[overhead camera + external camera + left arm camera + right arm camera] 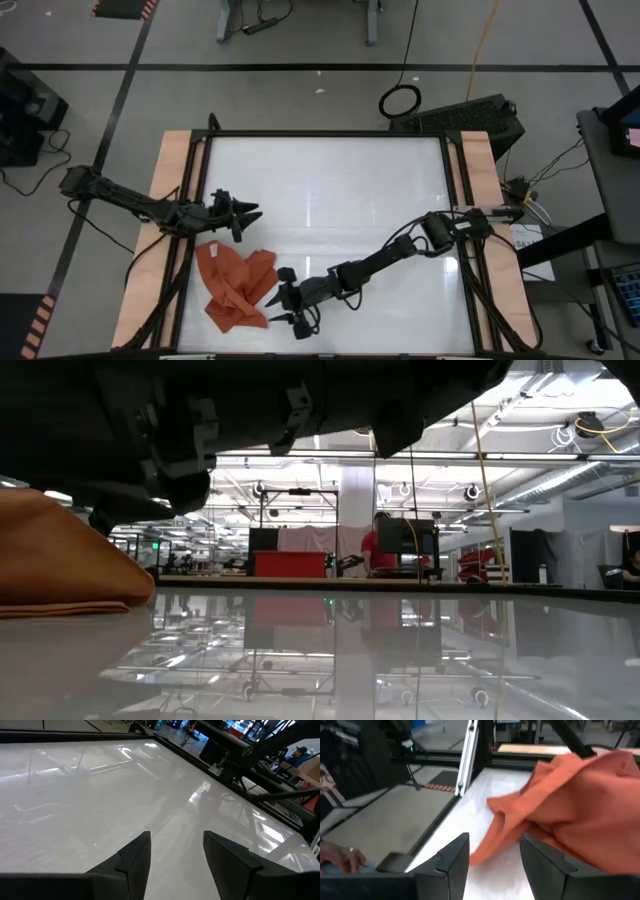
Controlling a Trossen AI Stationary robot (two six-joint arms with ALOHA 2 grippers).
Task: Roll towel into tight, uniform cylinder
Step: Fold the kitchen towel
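Our right gripper (492, 865) hangs with fingers apart and empty, the crumpled towel (235, 285) just ahead of their tips on the bench (330, 200). Our left gripper (177, 865), fingers spread, waits beyond it. We should flatten the towel before rolling.

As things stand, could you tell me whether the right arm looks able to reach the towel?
Probably yes: the right pincer is open, empty and beside the crumpled towel, facing it, with only bare table between them.
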